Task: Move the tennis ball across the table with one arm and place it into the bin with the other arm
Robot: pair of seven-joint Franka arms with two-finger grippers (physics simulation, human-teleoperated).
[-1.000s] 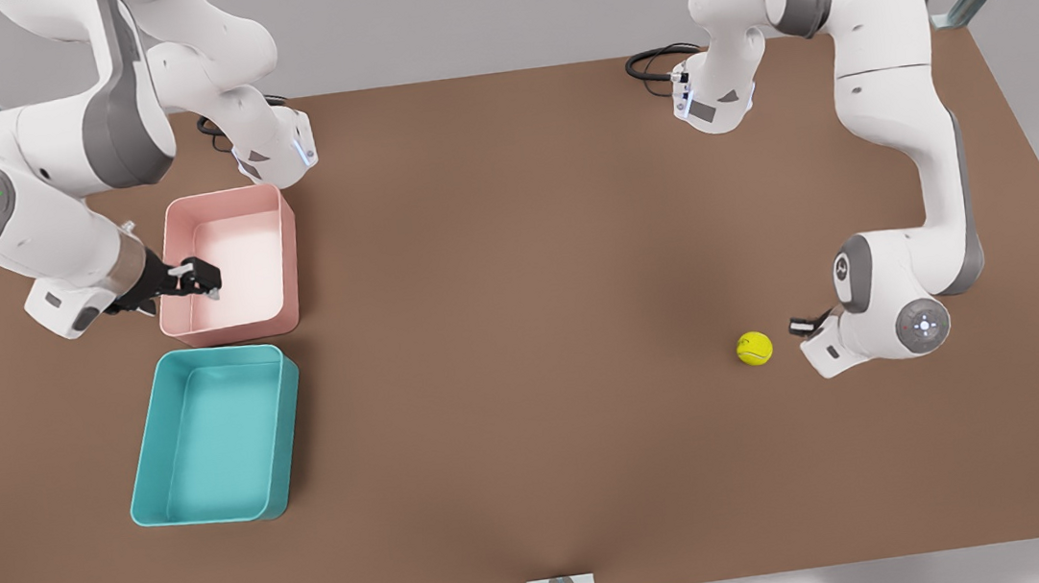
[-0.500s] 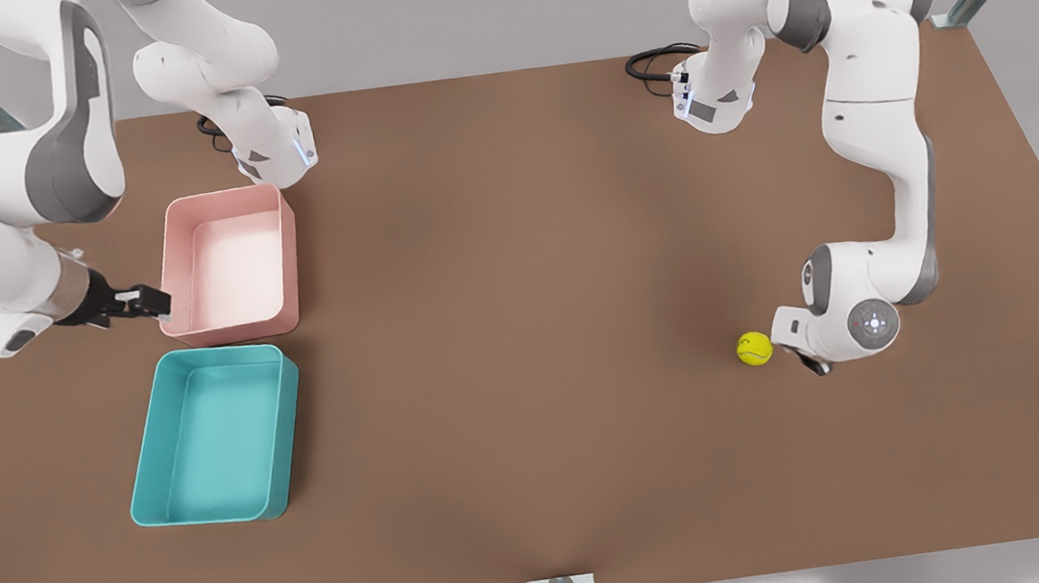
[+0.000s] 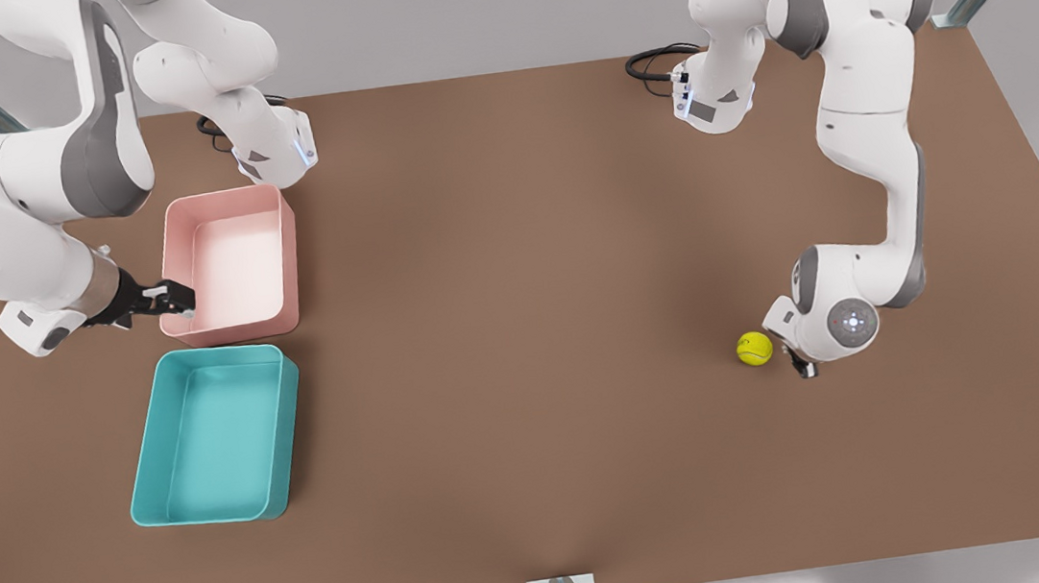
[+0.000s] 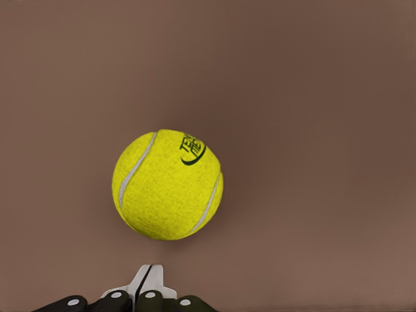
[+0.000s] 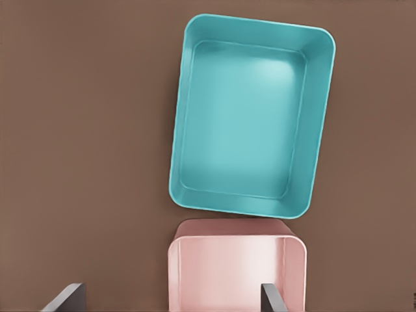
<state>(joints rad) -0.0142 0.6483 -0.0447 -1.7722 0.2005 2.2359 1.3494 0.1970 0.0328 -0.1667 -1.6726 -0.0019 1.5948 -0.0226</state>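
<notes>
while the left claw (image 3: 803,366) sits low on the surface (image 3: 524,330) just beside the tennis ball (image 3: 754,348), toward the front view's right, most of it is hidden there under the arm's white wrist, with a small dark tip poking out. its own wrist view cuts it off at the frame edge, showing dark finger bases pressed side by side, so the left claw (image 4: 144,286) looks closed and holds nothing. that same view brings the tennis ball (image 4: 168,184) close: yellow-green felt, white curved seams, and a dark printed logo whose letters are too small to read with certainty. the ball rests on the bare surface (image 4: 312,97), apart from the fingers. from the front, the logo is a tiny dark mark.

at the front view's left, the right claw (image 3: 175,298) hangs over the left rim of the pink bin (image 3: 232,264), its fingers spread apart and empty. the right wrist view shows two dark fingertips (image 5: 64,299) at the frame edge, wide apart, with the pink bin (image 5: 237,270) between them and cut off. beyond it lies the bin (image 5: 250,114), teal and empty, its corner nearly touching the pink one. in the front view the bin (image 3: 216,434) sits just beside the pink bin, well apart from the ball across the surface.
</notes>
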